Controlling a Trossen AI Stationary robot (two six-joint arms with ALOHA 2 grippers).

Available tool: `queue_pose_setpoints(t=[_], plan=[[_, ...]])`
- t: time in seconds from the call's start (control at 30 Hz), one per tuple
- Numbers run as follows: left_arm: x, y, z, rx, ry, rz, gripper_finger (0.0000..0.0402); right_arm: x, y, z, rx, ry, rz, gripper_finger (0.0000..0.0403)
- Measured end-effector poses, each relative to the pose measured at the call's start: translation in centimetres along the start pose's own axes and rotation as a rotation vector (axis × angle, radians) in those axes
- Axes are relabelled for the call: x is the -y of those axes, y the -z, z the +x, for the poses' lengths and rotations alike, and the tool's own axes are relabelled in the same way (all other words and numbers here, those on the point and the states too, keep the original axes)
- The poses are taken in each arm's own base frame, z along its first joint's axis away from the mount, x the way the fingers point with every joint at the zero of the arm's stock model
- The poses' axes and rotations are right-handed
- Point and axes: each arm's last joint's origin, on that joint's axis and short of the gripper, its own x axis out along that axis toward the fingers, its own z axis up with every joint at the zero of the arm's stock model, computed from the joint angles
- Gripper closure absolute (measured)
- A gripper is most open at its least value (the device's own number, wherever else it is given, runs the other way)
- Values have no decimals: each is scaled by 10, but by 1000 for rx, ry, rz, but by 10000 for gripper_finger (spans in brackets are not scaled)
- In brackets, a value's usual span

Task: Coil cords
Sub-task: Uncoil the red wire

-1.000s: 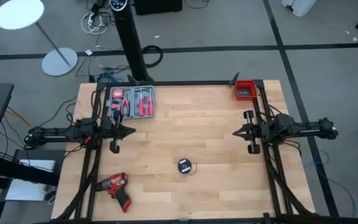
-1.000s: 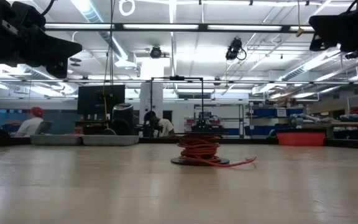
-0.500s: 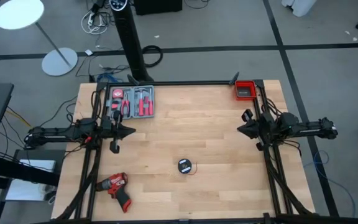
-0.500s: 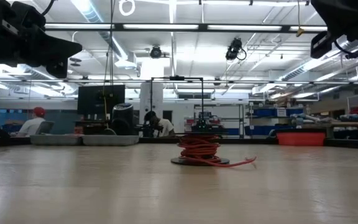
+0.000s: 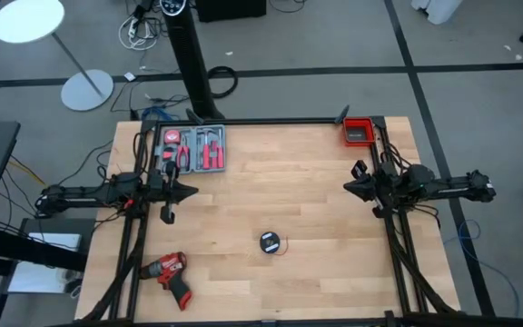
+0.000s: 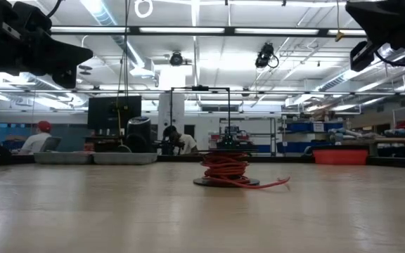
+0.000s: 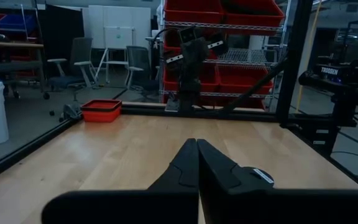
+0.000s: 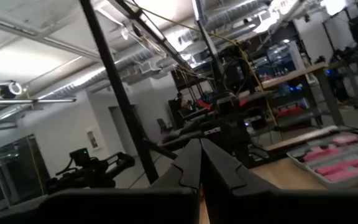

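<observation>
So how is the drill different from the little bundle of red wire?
The drill lies on its side near the table's front left corner, beside the left arm's frame; the red wire sits nearer the middle. The drill is clearly bigger than the wire bundle. The drill is a solid red-and-black tool, while the wire is wound into a small stack on a dark round base, one loose end trailing out. Both are partly red, and no pincer touches either.
</observation>
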Motion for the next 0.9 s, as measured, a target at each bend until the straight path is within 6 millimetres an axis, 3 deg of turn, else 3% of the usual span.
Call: queue_pose_setpoints(t=[0.37,0.57,0.67,0.9], plan=[[1,-13,-1,133,10,-41,401,11,11,8,-54,228,-11,396],[1,-19,-2,202,7,-83,401,14,21,13,-152,245,-70,396],[-2,-23,-3,246,-90,-120,401,16,28,15,-211,247,-74,396],[-5,-12,7,111,-176,-174,401,19,36,26,-338,258,-118,396]])
